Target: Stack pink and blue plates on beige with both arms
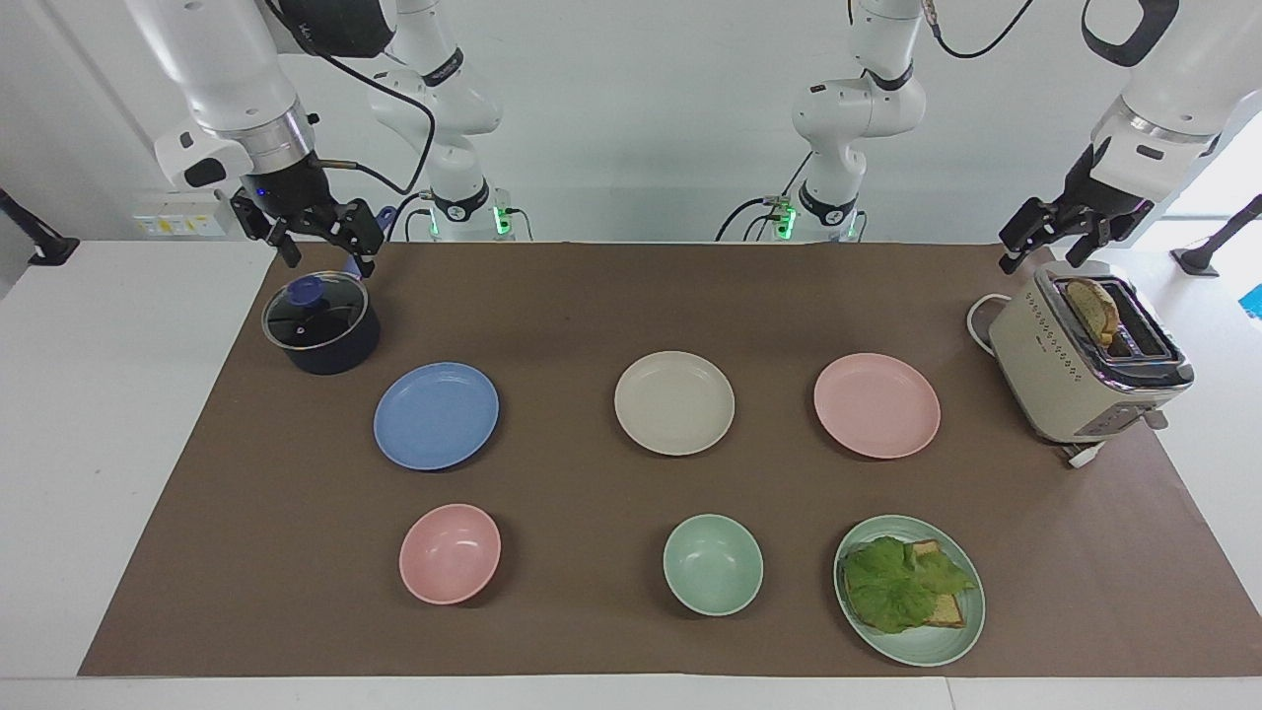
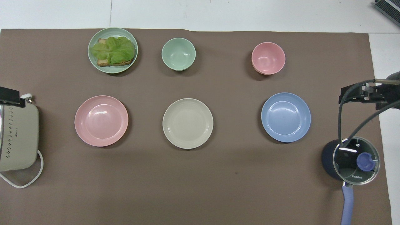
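Three equal plates lie in a row across the brown mat. The beige plate (image 1: pixel 674 402) (image 2: pixel 187 123) is in the middle. The pink plate (image 1: pixel 876 405) (image 2: pixel 101 120) lies toward the left arm's end and the blue plate (image 1: pixel 436 415) (image 2: pixel 286 117) toward the right arm's end. All three are bare and apart from each other. My right gripper (image 1: pixel 330 258) (image 2: pixel 362 92) hangs open and holds nothing, high above the mat, farther from the robots than the lidded pot. My left gripper (image 1: pixel 1037 258) is open and holds nothing, raised over the toaster; only its black tip (image 2: pixel 9 95) shows from overhead.
A dark pot with a glass lid (image 1: pixel 320 322) stands beside the blue plate, and a cream toaster (image 1: pixel 1085 360) with bread in it beside the pink one. Farther from the robots are a pink bowl (image 1: pixel 450 553), a green bowl (image 1: pixel 712 564) and a green plate (image 1: pixel 927 651) with lettuce and bread.
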### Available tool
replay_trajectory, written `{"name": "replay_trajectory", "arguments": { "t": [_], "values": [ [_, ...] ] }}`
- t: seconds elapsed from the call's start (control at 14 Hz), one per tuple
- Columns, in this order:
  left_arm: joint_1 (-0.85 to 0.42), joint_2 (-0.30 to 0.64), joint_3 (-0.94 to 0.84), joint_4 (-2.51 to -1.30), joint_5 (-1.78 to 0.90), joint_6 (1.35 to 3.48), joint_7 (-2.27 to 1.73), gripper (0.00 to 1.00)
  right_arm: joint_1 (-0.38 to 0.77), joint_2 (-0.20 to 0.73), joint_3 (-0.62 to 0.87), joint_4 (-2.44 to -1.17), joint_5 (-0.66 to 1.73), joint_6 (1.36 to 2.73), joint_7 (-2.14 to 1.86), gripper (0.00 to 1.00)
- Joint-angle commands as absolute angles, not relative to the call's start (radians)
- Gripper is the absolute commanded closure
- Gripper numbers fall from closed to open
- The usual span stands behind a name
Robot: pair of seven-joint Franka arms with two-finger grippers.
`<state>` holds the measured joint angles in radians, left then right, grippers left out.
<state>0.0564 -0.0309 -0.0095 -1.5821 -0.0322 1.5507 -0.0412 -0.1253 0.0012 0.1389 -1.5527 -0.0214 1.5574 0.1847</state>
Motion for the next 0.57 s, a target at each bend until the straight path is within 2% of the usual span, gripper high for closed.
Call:
{"name": "replay_trajectory", "arguments": {
  "t": [0.0, 0.28, 0.5],
  "values": [
    [0.069, -0.057, -0.017, -1.652, -0.023, 1.572, -0.041, 0.0, -0.141, -0.008, 0.146, -1.563, -0.017, 1.568, 0.184, 0.0],
    [0.092, -0.055, -0.018, -1.784, -0.025, 1.73, -0.043, 0.0, -0.144, -0.009, 0.146, -1.563, -0.017, 1.568, 0.181, 0.0],
    [0.101, -0.014, -0.018, -1.841, -0.025, 1.808, -0.038, 0.0, -0.147, -0.009, 0.146, -1.563, -0.017, 1.566, 0.179, 0.0]
  ]
}}
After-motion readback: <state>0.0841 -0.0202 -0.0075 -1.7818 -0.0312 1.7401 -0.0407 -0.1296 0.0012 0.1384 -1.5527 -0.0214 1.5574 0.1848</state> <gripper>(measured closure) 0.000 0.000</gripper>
